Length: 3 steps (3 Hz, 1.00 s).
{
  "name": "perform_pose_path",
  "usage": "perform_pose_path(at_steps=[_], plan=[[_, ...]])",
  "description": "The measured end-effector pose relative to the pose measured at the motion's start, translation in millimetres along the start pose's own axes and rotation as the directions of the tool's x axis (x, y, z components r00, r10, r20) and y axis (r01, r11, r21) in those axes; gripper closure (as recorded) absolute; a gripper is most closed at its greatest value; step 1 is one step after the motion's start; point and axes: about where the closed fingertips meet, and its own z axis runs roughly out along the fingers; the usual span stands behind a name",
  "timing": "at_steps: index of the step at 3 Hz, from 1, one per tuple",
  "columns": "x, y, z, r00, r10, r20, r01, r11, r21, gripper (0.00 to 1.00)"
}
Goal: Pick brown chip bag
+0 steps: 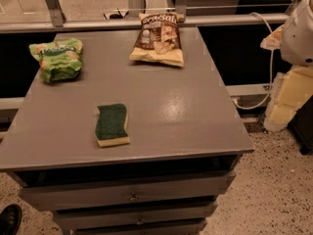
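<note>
The brown chip bag [158,38] lies flat at the far middle of the grey table [195,116]. It has a dark brown upper part with white lettering and pictured chips, and a pale yellow bottom edge that faces me. My arm's white joint [299,31] shows at the right edge of the view. Below it, the pale yellow gripper [287,99] hangs off the table's right side, well away from the bag and level with the table's middle. It holds nothing that I can see.
A green chip bag [57,58] lies at the far left of the table. A green-and-yellow sponge [112,124] lies near the front left. Drawers [132,196] sit under the tabletop. A rail runs behind the table, and a white cable [268,48] hangs beside its right side. A black shoe [10,219] is at the lower left.
</note>
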Motion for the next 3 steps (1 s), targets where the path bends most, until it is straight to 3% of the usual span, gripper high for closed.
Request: perform_pose_path(at_steps=[1,2,3], plan=[[0.0,0.0,0.0,1.0,0.0,0.0,0.0,1.0,0.0,0.0],[-16.2,-13.2,15.1,0.998,-0.025,0.063,0.024,0.9997,0.009,0.0],[-50.6,-61.9,44.6,0.98,-0.015,0.198,0.006,0.9989,0.046,0.0]])
